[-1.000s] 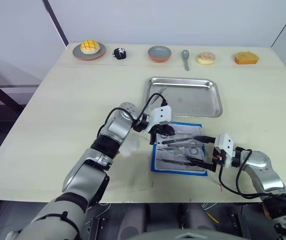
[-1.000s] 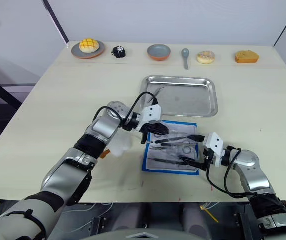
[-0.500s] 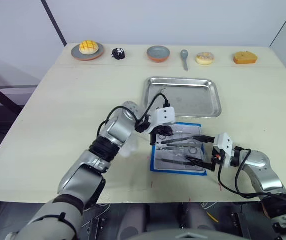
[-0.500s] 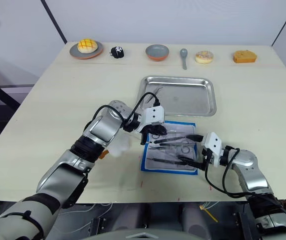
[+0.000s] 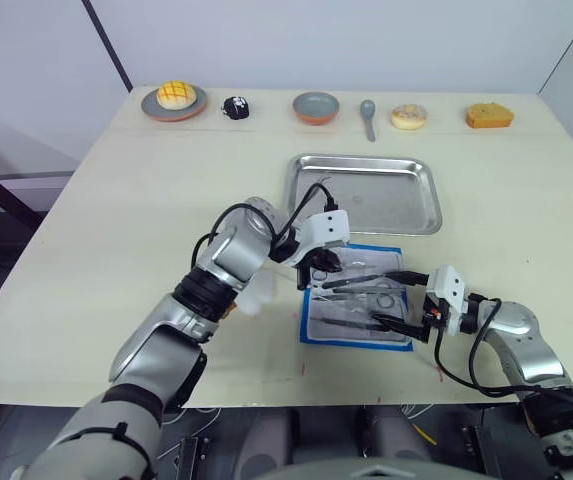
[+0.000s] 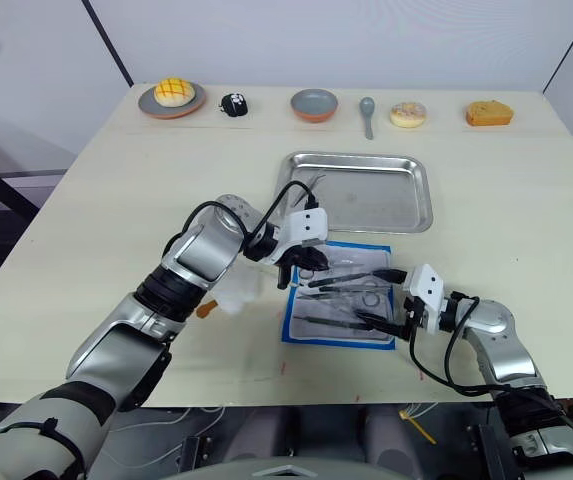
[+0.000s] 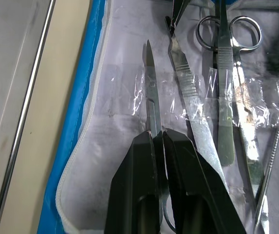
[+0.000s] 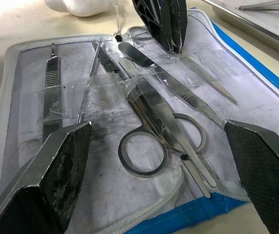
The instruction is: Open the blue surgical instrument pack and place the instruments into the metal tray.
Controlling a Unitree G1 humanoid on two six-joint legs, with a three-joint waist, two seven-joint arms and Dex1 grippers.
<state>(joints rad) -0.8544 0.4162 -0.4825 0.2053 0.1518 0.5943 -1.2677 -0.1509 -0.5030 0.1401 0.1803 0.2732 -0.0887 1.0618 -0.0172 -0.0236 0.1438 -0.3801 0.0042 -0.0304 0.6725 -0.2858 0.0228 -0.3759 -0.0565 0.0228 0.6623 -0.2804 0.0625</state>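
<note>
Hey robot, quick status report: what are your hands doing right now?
Left gripper shut on an instrument in the opened pack. Right gripper open at the pack's edge. Metal tray nearly empty.

Pale cream table (image 5: 116, 200), plain grey-white wall (image 5: 366, 40) behind.

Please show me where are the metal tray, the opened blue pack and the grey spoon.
metal tray (image 5: 366, 195): left eye view, bare floor of the tray.
blue surgical instrument pack (image 5: 357, 341): left eye view, blue border on its near edge.
grey spoon (image 5: 368, 108): left eye view, its bowl.

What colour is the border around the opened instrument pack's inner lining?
Bright blue, edging the flat rectangular instrument pack with its white lining; clearest in the right wrist view.
</note>
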